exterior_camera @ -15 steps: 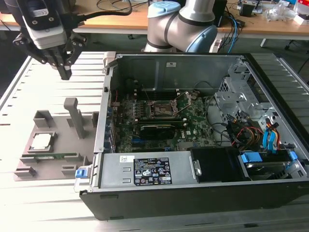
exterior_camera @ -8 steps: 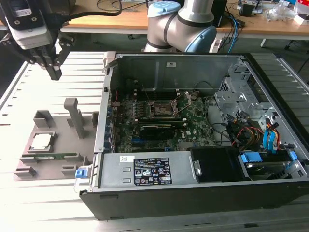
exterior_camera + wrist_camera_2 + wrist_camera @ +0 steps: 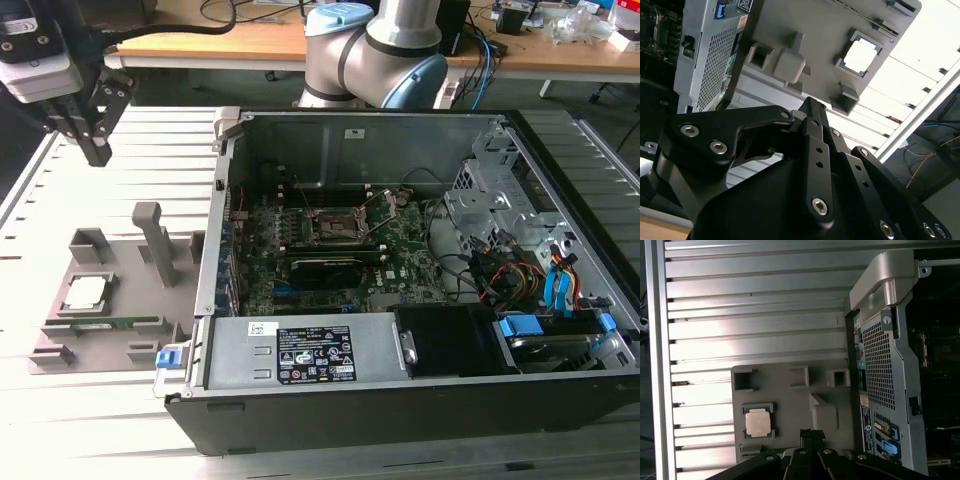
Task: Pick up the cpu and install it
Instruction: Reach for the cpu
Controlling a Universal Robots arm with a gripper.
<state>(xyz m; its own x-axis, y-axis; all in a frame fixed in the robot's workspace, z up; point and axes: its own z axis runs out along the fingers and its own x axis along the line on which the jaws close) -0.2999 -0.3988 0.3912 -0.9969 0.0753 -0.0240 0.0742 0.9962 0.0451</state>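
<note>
Exterior view crops the gripper, well apart from the cpu.

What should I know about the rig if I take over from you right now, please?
The gripper is shut and holds nothing; it hangs above and beyond the grey fixture tray.
The cpu lies flat in its recess on that tray, untouched.
The socket sits inside the open computer case.
Done: nothing visible yet.
Left: both the pickup and the install.
</note>
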